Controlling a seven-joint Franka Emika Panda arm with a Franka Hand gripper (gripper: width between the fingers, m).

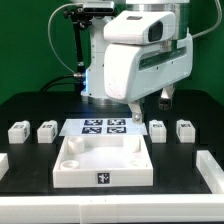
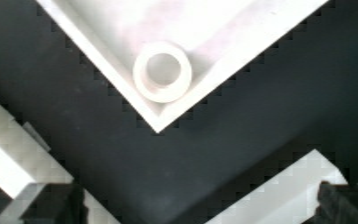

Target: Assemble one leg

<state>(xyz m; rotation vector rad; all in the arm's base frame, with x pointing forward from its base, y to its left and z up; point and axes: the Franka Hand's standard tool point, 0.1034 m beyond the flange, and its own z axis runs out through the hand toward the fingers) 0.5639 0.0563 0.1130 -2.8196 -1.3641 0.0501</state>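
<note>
Several small white legs stand in a row on the black table: two at the exterior view's left (image 1: pixel 17 130) (image 1: pixel 47 130) and two at its right (image 1: pixel 157 129) (image 1: pixel 184 129). The large white square tray (image 1: pixel 72 170) lies in front of them. My gripper (image 1: pixel 136 110) hangs near the tray's front right corner. In the wrist view the gripper (image 2: pixel 194 208) is open and empty, its dark fingertips (image 2: pixel 43 205) set wide apart. A corner of the tray (image 2: pixel 105 30) with a round socket (image 2: pixel 163 72) lies below it. No leg shows there.
The marker board (image 1: pixel 105 127) lies behind the tray. White raised pieces sit at the table's left edge (image 1: pixel 3 165) and right edge (image 1: pixel 212 170). White strips (image 2: pixel 7 140) (image 2: pixel 274 190) cross the wrist view's edges; I cannot tell what they are.
</note>
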